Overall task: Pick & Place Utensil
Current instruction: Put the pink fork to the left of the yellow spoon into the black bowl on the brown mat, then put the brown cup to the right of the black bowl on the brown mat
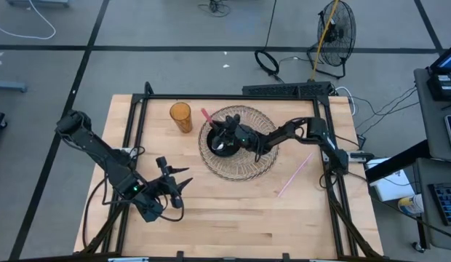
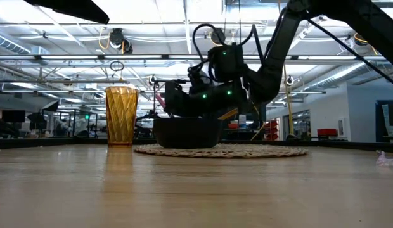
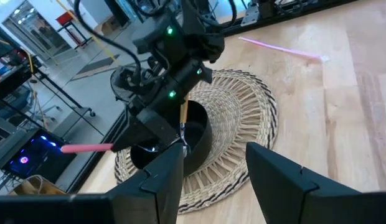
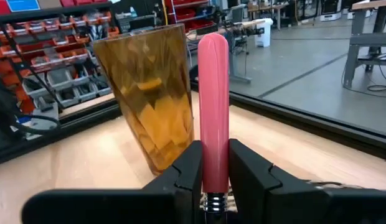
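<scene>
Your right gripper (image 4: 215, 177) is clamped on the pink utensil (image 4: 213, 106) over the bowl (image 1: 224, 145); its handle points toward the cup (image 1: 181, 116). Left gripper (image 1: 174, 186) waits agape, farther off.

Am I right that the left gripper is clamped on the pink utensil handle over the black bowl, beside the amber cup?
Not quite: the right gripper is the one shut on the pink utensil handle, as the right wrist view shows. It is over the black bowl, beside the amber cup. The left gripper waits open near the table's front, holding nothing.
</scene>
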